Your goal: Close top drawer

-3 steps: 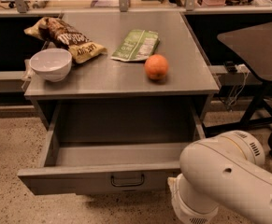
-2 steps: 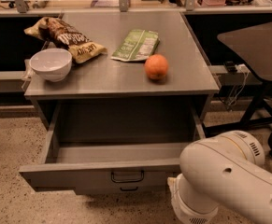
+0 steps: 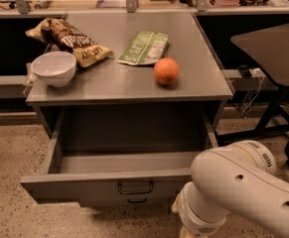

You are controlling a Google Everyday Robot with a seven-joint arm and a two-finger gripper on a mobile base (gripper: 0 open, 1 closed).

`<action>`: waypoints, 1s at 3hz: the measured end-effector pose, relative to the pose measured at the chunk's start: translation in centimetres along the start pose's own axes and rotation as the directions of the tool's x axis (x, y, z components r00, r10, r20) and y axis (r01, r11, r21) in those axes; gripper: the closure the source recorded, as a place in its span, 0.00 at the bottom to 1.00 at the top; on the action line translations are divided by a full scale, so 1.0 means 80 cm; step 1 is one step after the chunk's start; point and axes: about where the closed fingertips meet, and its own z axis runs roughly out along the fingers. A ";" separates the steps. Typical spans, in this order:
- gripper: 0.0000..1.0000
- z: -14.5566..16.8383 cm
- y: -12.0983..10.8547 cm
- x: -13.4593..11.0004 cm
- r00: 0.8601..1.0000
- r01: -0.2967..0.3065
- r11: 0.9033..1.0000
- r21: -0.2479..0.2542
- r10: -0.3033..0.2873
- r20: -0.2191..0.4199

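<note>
The top drawer [image 3: 99, 182] of the grey cabinet is pulled far out and its box is empty. Its flat front panel carries a small dark bar handle [image 3: 135, 187]. A second handle of a lower drawer [image 3: 136, 201] peeks out just below. My white arm [image 3: 238, 192] fills the lower right corner, next to the drawer front's right end. The gripper is just in view at the bottom of the frame.
On the cabinet top [image 3: 109, 78] sit a white bowl [image 3: 53, 68], a brown chip bag [image 3: 69, 41], a green packet [image 3: 145, 47] and an orange [image 3: 166, 71]. A dark chair [image 3: 270, 48] stands to the right. Speckled floor [image 3: 10, 157] lies to the left.
The drawer front has shifted slightly back toward the cabinet. My arm has barely moved.
</note>
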 end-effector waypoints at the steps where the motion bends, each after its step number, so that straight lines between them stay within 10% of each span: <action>1: 0.63 0.018 -0.021 -0.001 1.000 0.007 0.999 0.038 -0.007 -0.002; 3: 1.00 0.049 -0.065 0.004 0.995 -0.090 0.987 0.136 0.093 -0.020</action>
